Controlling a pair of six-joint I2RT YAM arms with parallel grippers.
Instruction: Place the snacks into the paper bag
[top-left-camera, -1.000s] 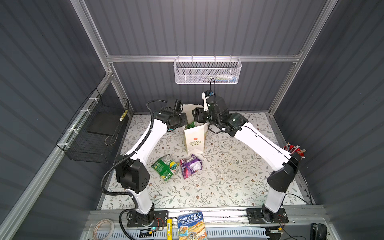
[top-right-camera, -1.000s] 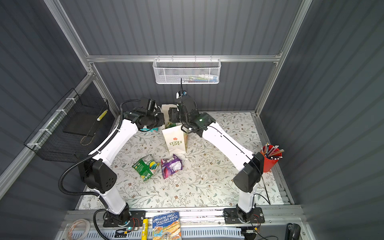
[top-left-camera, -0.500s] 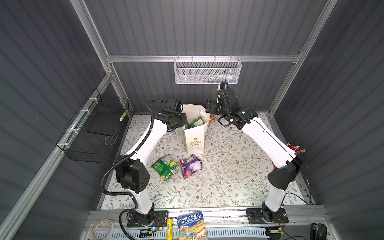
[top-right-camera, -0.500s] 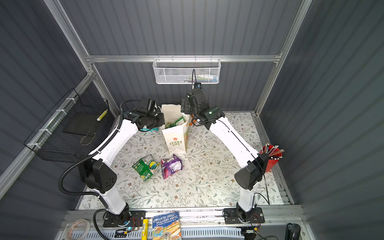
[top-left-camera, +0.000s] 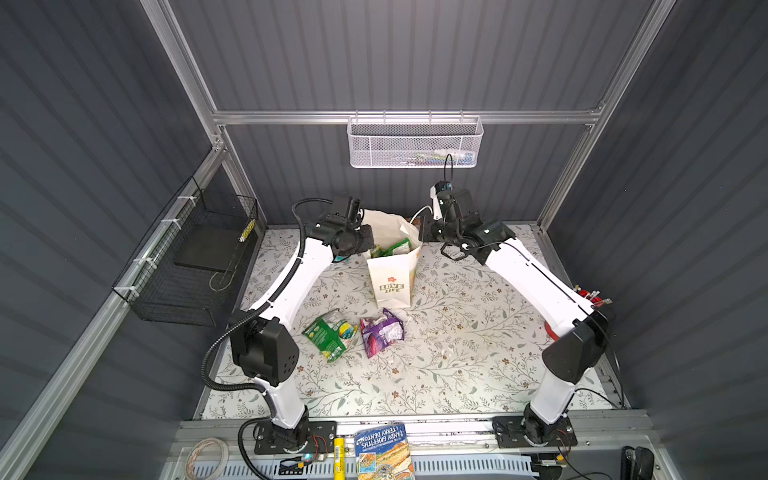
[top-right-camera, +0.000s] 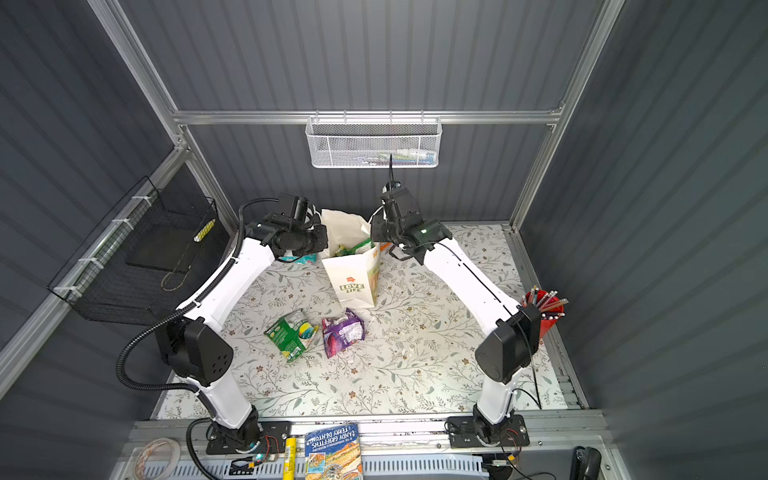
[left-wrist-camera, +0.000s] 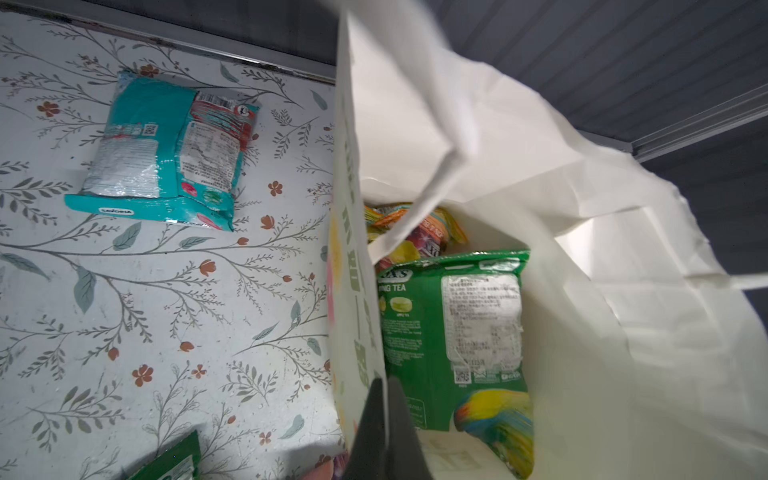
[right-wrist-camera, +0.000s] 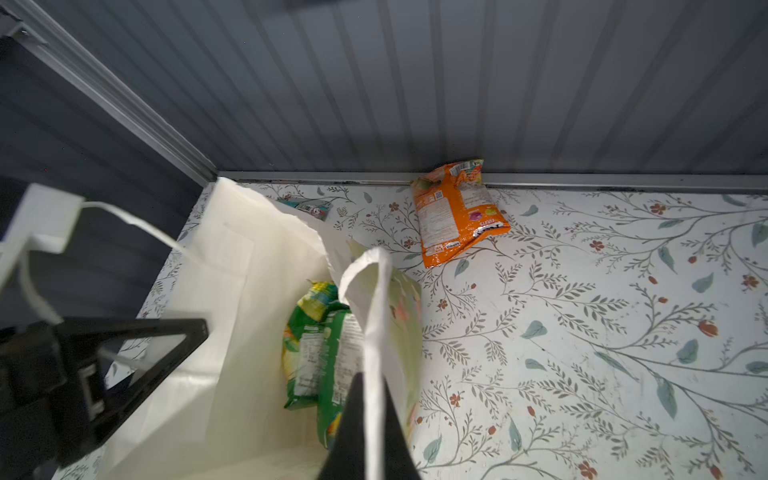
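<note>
Left wrist view shows green crinkly snack packets (left-wrist-camera: 453, 332) inside tall white paper bag (left-wrist-camera: 582, 249); four lie outside. Left fingers (left-wrist-camera: 386, 449) and right fingers (right-wrist-camera: 349, 440) are shut on its rim.

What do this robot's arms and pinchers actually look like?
The left arm and right arm are glossy white tubes joined by chunky black housings. A ribbed black hose loops beside the left. The left gripper and right gripper have tapered matte-black fingers.
</note>
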